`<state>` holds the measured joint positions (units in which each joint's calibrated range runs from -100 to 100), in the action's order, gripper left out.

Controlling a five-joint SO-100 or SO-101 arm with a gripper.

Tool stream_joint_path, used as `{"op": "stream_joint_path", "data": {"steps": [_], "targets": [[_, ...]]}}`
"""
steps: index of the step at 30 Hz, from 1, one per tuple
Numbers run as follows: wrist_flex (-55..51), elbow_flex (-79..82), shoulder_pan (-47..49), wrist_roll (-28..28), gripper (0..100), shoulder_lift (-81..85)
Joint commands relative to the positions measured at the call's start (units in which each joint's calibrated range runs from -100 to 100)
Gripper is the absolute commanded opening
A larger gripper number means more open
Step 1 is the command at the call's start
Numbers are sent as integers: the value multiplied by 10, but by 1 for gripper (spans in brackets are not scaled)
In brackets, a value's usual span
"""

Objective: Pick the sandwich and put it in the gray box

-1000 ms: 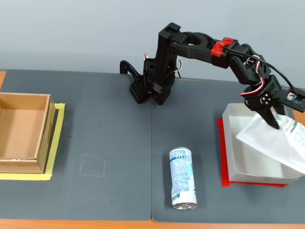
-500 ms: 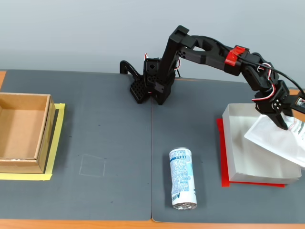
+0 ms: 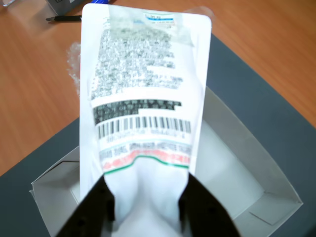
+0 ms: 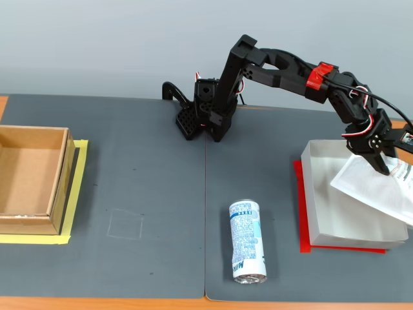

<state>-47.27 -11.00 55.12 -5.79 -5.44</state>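
One dark gray mat (image 4: 142,194) covers most of a wooden table (image 3: 34,89), with bare wood showing along the near edge in the fixed view. One black robot arm (image 4: 271,68) is bolted at the back of the mat and reaches toward the right side of that view.

There are two boxes. One brown cardboard box (image 4: 29,177) sits at the left on yellow tape, cut off by the frame's left edge. One gray box (image 4: 342,223), a shallow pale tray with low walls, sits at the right on a red sheet.

One blue-and-white printed can (image 4: 247,241) lies on its side on the mat between the two boxes, well apart from both.

One sandwich (image 4: 377,194), a flat white wrapped pack, is held tilted above the gray box's right half; its far end runs off the right edge of the fixed view. The gripper (image 4: 381,161) is closed on the pack's middle.

The wrist view shows the pack's label: a barcode, blurred small print that cannot be read, and a teal and red band. There the sandwich (image 3: 145,98) hangs between the two black fingers (image 3: 98,207), with the gray box (image 3: 232,168) open beneath it. That view also shows one black pen (image 3: 64,18) on the bare wood, and objects at the top edge too cropped to identify.
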Motion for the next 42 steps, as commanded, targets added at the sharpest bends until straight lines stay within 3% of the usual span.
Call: {"op": "stream_joint_path", "data": {"steps": [1, 5, 8, 23, 34, 42], "targets": [[0, -22, 0, 2, 14, 10], [0, -21, -1, 2, 39, 10], [-6, -21, -1, 3, 47, 10], [-23, -24, -5, 3, 33, 19], [-23, -32, -47, 2, 2, 75], [-24, 24, -144, 7, 2, 168]]}}
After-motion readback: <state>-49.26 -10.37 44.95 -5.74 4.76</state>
